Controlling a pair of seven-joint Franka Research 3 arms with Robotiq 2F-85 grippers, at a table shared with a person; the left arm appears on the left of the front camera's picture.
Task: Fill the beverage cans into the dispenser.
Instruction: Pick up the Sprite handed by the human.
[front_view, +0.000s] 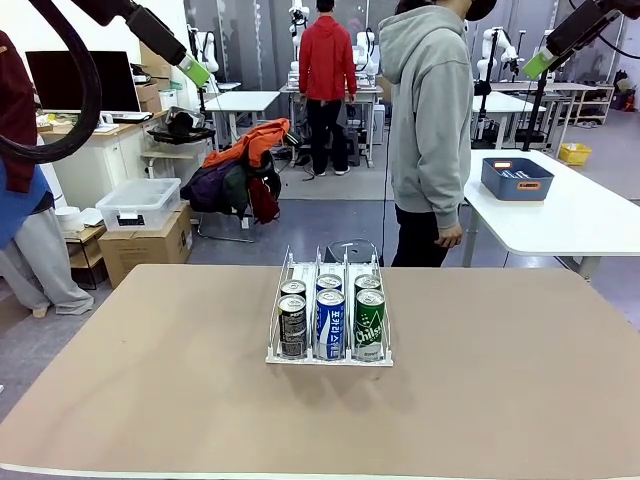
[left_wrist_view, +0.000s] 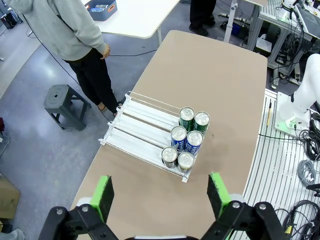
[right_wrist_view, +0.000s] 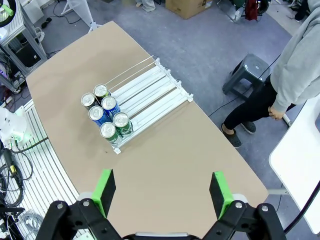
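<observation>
The dispenser (front_view: 329, 359) stands mid-table, a clear three-lane rack on a white base. Several beverage cans stand upright at its near end, two per lane: black (front_view: 292, 327) left, blue-and-white (front_view: 330, 324) middle, green (front_view: 369, 324) right. From above, the cans (left_wrist_view: 186, 139) (right_wrist_view: 106, 117) crowd one end and the rest of the lanes (left_wrist_view: 140, 125) (right_wrist_view: 150, 90) lies bare. My left gripper (front_view: 196, 72) (left_wrist_view: 160, 195) hangs high above the table's left, open and holding nothing. My right gripper (front_view: 540, 63) (right_wrist_view: 162, 192) hangs high at the right, also open with nothing in it.
A person in a grey hoodie (front_view: 430, 120) stands at the table's far edge, hands down. A grey stool (left_wrist_view: 62, 102) (right_wrist_view: 250, 72) is on the floor beside that person. A blue bin (front_view: 518, 178) sits on a white table at the back right. The brown tabletop (front_view: 150, 380) is bare around the rack.
</observation>
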